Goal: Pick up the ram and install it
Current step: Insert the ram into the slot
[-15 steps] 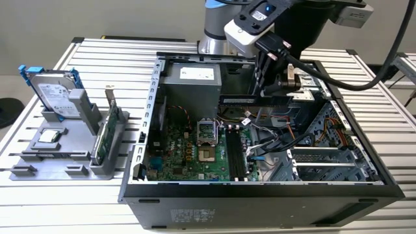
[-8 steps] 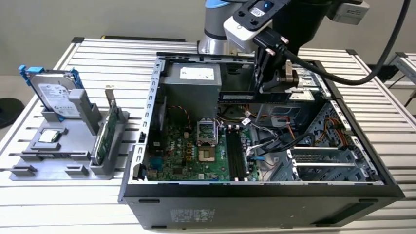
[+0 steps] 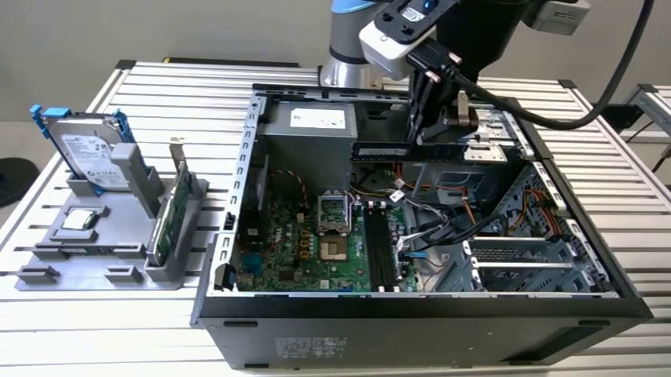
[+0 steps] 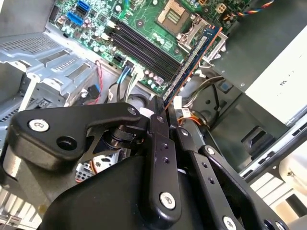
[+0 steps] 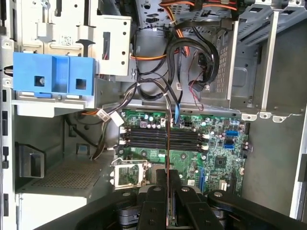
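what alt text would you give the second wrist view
The gripper grips the ram near its middle, the stick pointing out toward the green motherboard and lying roughly crosswise to its black slots. Loose cables and grey case metal lie around the board.

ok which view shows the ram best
The second wrist view: the ram shows along its length there, sticking out from the gripper that clamps it. The first wrist view shows it edge-on, as a thin line. In the exterior view it's a small dark strip beside the gripper.
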Action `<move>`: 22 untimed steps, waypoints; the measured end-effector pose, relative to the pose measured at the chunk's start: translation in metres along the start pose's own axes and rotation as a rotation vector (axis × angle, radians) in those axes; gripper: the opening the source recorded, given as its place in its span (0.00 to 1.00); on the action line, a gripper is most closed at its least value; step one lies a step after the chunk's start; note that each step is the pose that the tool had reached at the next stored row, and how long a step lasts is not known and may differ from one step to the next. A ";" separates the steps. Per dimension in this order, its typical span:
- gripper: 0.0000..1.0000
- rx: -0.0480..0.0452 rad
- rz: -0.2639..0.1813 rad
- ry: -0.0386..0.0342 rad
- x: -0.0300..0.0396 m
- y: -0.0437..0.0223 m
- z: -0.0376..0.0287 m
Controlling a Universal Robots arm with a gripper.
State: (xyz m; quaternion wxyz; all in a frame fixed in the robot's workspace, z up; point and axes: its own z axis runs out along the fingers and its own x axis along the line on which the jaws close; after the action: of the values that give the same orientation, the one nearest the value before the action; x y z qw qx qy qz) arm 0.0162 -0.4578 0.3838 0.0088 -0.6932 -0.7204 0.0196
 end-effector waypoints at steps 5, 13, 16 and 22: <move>0.00 0.0000 0.000 -0.0001 0.0048 0.0002 -0.0001; 0.00 0.0000 0.000 -0.0001 0.0119 0.0005 -0.0002; 0.00 0.0000 0.000 0.0000 0.0144 0.0006 -0.0002; 0.00 0.0000 0.000 -0.0001 0.0188 0.0007 -0.0003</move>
State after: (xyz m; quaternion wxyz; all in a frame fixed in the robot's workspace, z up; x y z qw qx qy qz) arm 0.0163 -0.4390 0.3838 0.0087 -0.6932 -0.7204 0.0196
